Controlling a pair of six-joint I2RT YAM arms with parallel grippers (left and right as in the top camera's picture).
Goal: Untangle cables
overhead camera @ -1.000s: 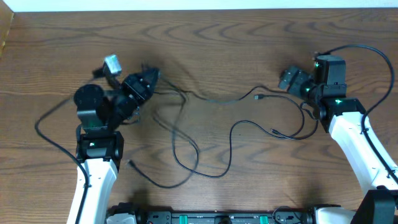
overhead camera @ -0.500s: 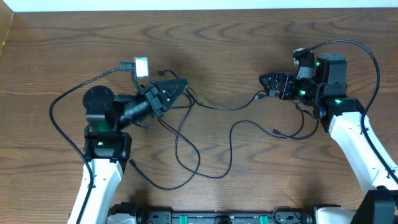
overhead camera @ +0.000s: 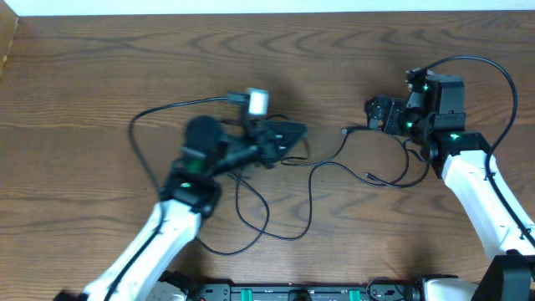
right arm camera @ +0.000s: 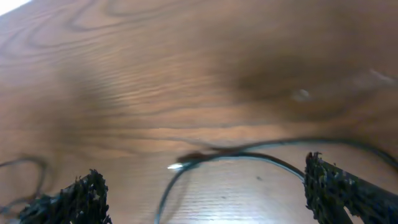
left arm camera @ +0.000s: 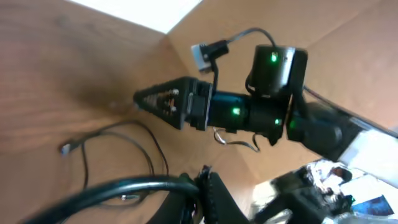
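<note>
Sprawling black cables [overhead camera: 308, 196] on table [overhead camera: 84, 67], left claw [overhead camera: 292, 134] pressed together, right claw [right arm camera: 208, 193] spread above 1 cable [right arm camera: 249, 155]

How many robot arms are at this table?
2. The left arm reaches to the middle of the table, over the thin cables; the right arm stands at the right side.

Table [overhead camera: 100, 75]: brown wood with bold grain, smooth, and a soft sheen where the light falls.
Cables [overhead camera: 309, 188]: thin black plastic sheath, matt.
Right pincer [right arm camera: 208, 190]: black, and the fingertips [right arm camera: 81, 196] look rough and grainy in the wrist view.
Left pincer [overhead camera: 297, 132]: black plastic, matt.
Arm shell [overhead camera: 481, 180]: white plastic, smooth, slightly glossy.
</note>
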